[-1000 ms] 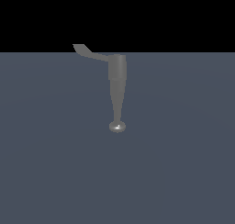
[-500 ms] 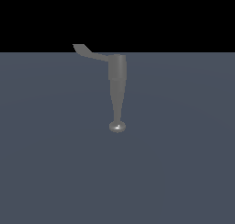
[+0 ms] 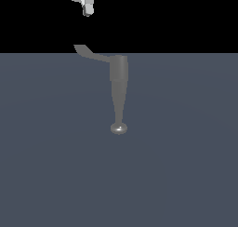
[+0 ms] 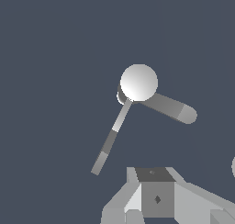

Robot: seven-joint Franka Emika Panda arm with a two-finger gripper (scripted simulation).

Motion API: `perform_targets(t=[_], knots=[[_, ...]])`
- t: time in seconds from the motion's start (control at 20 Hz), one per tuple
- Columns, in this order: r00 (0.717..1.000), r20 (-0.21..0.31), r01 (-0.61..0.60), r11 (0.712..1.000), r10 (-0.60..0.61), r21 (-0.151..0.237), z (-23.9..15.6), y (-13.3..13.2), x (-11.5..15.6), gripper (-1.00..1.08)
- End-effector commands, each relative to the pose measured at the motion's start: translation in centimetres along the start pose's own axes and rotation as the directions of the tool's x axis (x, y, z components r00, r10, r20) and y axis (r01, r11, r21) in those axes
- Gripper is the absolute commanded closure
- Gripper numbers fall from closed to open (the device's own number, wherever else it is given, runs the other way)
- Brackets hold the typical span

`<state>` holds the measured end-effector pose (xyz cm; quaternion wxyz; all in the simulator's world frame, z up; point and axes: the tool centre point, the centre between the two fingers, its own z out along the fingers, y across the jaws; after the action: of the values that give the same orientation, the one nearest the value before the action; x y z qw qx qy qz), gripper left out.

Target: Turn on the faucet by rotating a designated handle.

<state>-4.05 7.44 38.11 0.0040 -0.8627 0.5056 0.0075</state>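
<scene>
Exterior view, left to right: flat grey-blue bench (image 3: 51, 165) fills the lower part, black backdrop above it, nothing else on the surface. Handle (image 3: 88, 53) comes first, a thin curved grey lever with a flared tip at the exterior view's left, running right into the top of the faucet (image 3: 118, 89) cylinder. Faucet sits near centre, its cylinder tapering to a narrow stem that ends in a small shiny knob. Gripper (image 3: 87, 12) hangs at the top edge against the black, above the handle's flared tip and apart from it, no contact, open space between the two. Only its lower white end shows here, cropped by the frame, so I cannot tell from this view whether the jaws are spread or pressed together. Wrist view looks down on the fixture instead: faucet (image 4: 139, 83) shows as a bright round cap, with a thin banded rod and a thicker rounded-end arm projecting from it; which of the two is the handle is hard to say. Gripper body (image 4: 156, 198) fills the near edge of that view, well apart from the faucet; fingertips out of frame, jaw state not visible there either.
</scene>
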Motion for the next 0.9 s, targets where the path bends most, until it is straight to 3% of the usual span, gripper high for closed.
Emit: perform_targets(t=[0.0,0.3,0.85], knots=[[0.998,-0.001,-0.062,0.998,0.062,0.001,0.9,-1.0,0.1,1.08],[0.978,-0.004,-0.206,0.978,0.206,0.002,3.3,-3.3,0.4,1.08],[0.915,-0.012,-0.404,0.915,0.404,0.006,7.0,-6.4,0.6,1.08]])
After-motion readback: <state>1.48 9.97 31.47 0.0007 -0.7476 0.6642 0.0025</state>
